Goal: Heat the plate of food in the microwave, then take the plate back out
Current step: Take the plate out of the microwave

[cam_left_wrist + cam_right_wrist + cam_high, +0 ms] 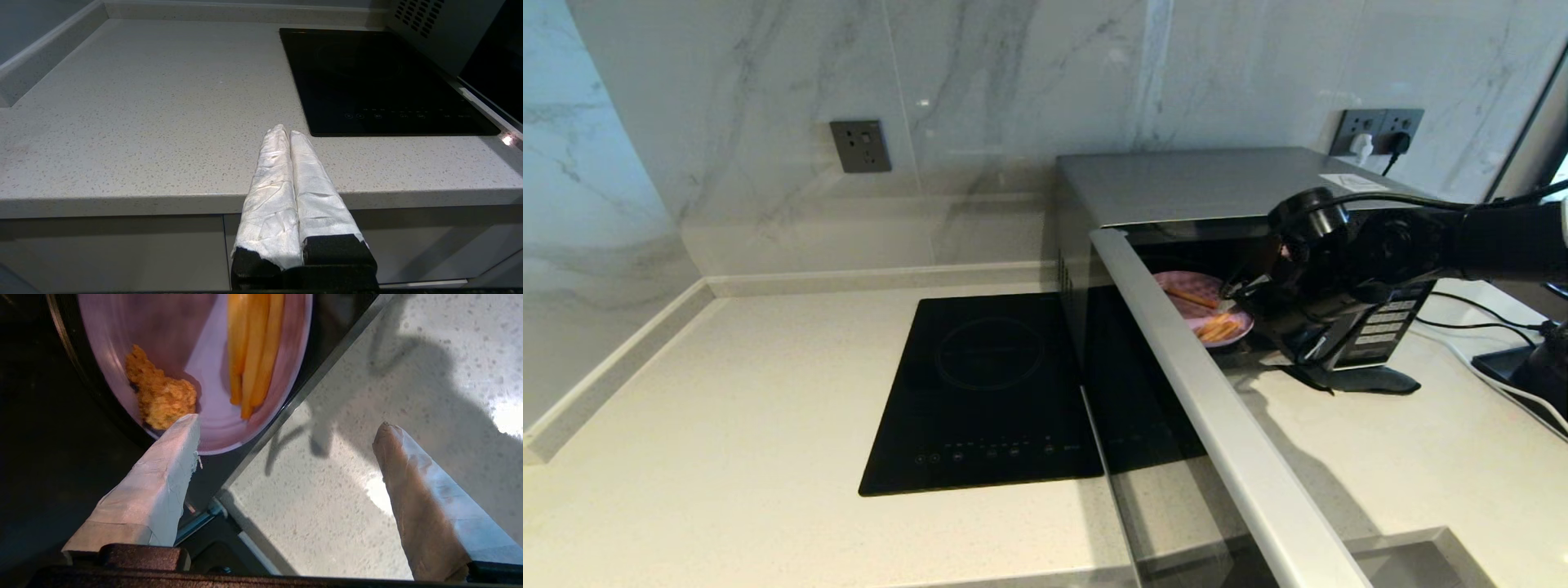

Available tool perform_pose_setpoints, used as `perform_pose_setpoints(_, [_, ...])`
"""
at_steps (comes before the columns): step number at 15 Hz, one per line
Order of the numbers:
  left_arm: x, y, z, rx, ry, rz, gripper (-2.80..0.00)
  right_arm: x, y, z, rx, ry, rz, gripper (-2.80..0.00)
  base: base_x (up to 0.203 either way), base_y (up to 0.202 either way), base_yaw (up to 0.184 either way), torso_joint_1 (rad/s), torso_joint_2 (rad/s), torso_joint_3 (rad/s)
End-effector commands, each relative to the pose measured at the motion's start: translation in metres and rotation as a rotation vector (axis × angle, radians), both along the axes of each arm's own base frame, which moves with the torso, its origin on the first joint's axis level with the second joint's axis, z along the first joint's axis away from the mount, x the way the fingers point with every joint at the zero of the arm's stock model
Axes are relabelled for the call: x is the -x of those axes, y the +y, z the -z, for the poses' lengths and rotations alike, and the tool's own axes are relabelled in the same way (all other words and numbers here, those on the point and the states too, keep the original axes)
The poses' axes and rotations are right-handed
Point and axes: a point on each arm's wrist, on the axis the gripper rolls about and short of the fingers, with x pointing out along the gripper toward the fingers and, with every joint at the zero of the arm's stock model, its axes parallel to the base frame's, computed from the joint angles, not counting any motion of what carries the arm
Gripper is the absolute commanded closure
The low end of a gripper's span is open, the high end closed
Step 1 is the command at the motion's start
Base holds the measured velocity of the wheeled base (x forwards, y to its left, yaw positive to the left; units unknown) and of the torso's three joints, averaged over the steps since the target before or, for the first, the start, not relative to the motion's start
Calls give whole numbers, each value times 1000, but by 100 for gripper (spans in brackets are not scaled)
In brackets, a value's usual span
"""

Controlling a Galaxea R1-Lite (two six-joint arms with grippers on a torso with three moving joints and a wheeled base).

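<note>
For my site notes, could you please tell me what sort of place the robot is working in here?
Most likely a home kitchen: a speckled stone countertop with a built-in black induction hob, a silver microwave plugged into wall sockets, and marble-look wall panels.

- We see the microwave point(1201, 184) cased in matt brushed silver metal, its door dark glossy glass.
- The plate of food point(212, 428) looks smooth, glossy lilac.
- The hob point(988, 392) is glossy black glass.
- The countertop point(143, 102) is speckled matt stone; the wall point(1013, 82) is polished marble.
</note>
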Motion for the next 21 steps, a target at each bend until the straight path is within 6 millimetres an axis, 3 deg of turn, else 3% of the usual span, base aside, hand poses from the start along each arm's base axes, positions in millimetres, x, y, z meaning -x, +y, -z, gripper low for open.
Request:
perform_pose_setpoints(1, [0, 0, 0, 1, 1, -1, 0, -3, 0, 14, 9, -8, -9, -280, 0, 0, 0, 0, 0, 0])
perform_pose_setpoints(12, [0, 0, 0, 1, 1, -1, 0, -17, -10, 43, 40, -37, -21, -280, 0, 0, 0, 0, 0, 0])
perform_pose_setpoints(21, [0, 0, 0, 1, 1, -1, 0, -5, -11, 44, 60, -3, -40, -280, 0, 0, 0, 0, 0, 0])
